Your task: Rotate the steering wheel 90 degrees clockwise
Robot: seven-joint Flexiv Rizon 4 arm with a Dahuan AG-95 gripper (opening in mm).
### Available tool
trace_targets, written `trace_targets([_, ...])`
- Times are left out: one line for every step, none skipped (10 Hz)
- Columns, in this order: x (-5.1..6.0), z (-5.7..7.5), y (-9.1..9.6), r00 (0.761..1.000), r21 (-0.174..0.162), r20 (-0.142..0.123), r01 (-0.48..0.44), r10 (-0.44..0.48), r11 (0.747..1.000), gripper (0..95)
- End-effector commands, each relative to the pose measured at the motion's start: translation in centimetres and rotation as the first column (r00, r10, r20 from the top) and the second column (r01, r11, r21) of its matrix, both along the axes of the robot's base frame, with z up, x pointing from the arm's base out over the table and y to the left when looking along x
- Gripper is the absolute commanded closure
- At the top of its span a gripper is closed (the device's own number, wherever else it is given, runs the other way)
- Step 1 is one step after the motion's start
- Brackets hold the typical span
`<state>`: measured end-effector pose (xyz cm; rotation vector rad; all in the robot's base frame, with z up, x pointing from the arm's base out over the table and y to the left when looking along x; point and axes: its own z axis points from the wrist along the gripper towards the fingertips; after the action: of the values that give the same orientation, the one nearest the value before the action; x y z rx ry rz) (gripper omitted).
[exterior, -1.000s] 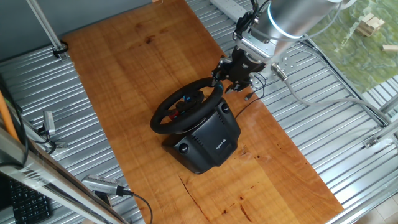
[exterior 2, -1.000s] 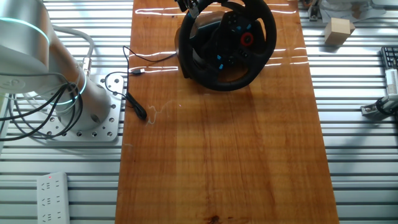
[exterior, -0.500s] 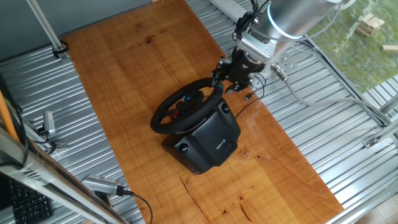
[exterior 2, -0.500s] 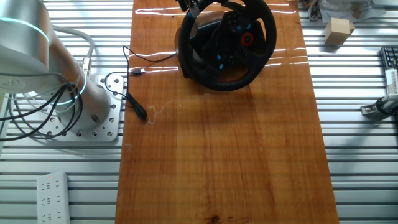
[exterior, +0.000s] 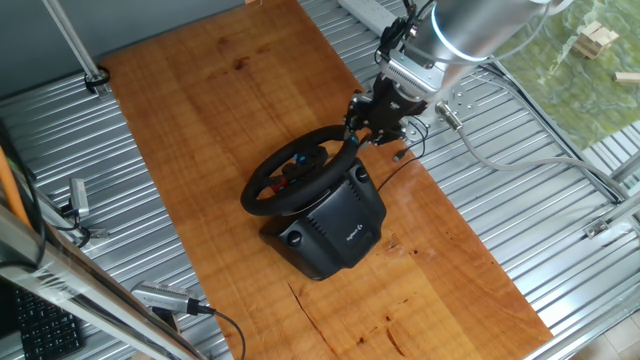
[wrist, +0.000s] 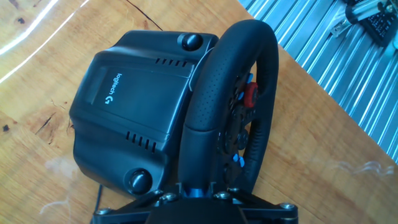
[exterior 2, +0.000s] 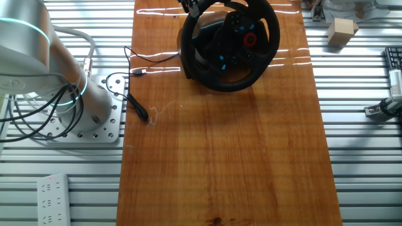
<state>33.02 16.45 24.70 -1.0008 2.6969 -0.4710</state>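
Observation:
The steering wheel point(exterior: 262, 178) is black with a thick rim and stands tilted on its boxy black base point(exterior: 335, 225) on the wooden board. Its red and blue hub buttons face the other fixed view point(exterior 2: 271, 37). My gripper point(exterior: 358, 128) is at the wheel's far right rim and is shut on it. In the hand view the rim point(wrist: 208, 106) runs straight down into my gripper point(wrist: 198, 193) at the bottom edge, with the base point(wrist: 130, 93) to its left. In the other fixed view my gripper point(exterior 2: 191, 5) is at the wheel's top left, mostly cut off.
The wooden board point(exterior: 220, 100) lies on a ribbed metal table. A black cable point(exterior 2: 135, 72) runs from the base toward the arm's mount point(exterior 2: 94, 107). A wooden block point(exterior 2: 342, 30) sits off the board. A power strip point(exterior 2: 50, 191) lies near the corner.
Almost nothing: my gripper and the held rim have shifted only very slightly.

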Motion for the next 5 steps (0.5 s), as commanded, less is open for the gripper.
trace_targets([0.25, -0.25, 0.05, 1.0, 0.001, 0.004, -0.002, 0.002, 1.0, 76.0])
trace_targets([0.25, -0.25, 0.05, 1.0, 0.0, 0.006, -0.01, 0.01, 1.0, 57.0])
trace_targets([0.26, -0.26, 0.05, 1.0, -0.001, 0.011, -0.02, 0.02, 1.0, 57.0])
trace_targets([0.31, -0.35, 0.02, 0.999, 0.0, 0.015, -0.032, 0.032, 0.999, 38.0])
trace_targets([0.38, -0.55, -0.04, 0.999, 0.005, 0.02, -0.036, 0.036, 0.999, 38.0])
